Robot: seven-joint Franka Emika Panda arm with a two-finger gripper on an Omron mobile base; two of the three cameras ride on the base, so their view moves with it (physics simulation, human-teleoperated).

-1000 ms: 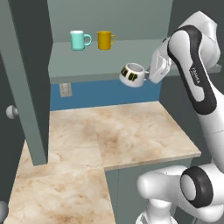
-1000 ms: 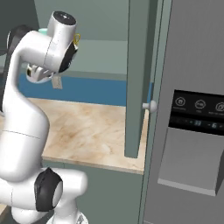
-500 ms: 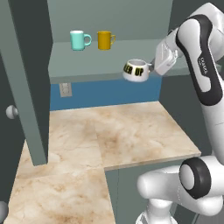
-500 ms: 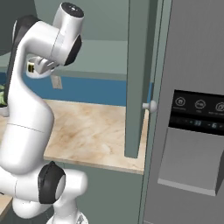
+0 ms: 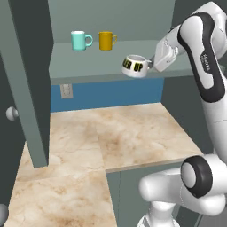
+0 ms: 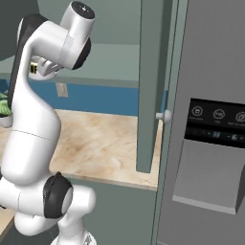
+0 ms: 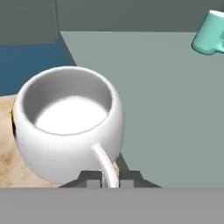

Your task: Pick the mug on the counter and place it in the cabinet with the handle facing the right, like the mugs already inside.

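The squat white mug [image 5: 134, 66] with black-and-yellow marks hangs upright in the air at the front edge of the cabinet shelf [image 5: 84, 67]. My gripper [image 5: 153, 64] is shut on its small white handle [image 7: 105, 163], which points right in the left base view. In the hand view the mug [image 7: 65, 122] sits just ahead of the gripper [image 7: 107, 182], over the shelf's [image 7: 166, 92] front corner and the counter [image 7: 5, 146]. Further back on the shelf stand a teal mug [image 5: 80, 41] and a yellow mug [image 5: 106, 40], handles to the right. The marbled counter [image 5: 111, 133] lies below.
The open cabinet door [image 5: 26, 80] with a round knob [image 5: 12, 113] stands at the left. A wall outlet [image 5: 65, 91] sits on the blue backsplash. In the right base view another door [image 6: 152, 86] and a grey fridge [image 6: 210, 119] close off the right side.
The mug has risen a little in the gripper and turned from tilted to upright, coming level with the shelf's front edge. The arm's elbow has lifted.
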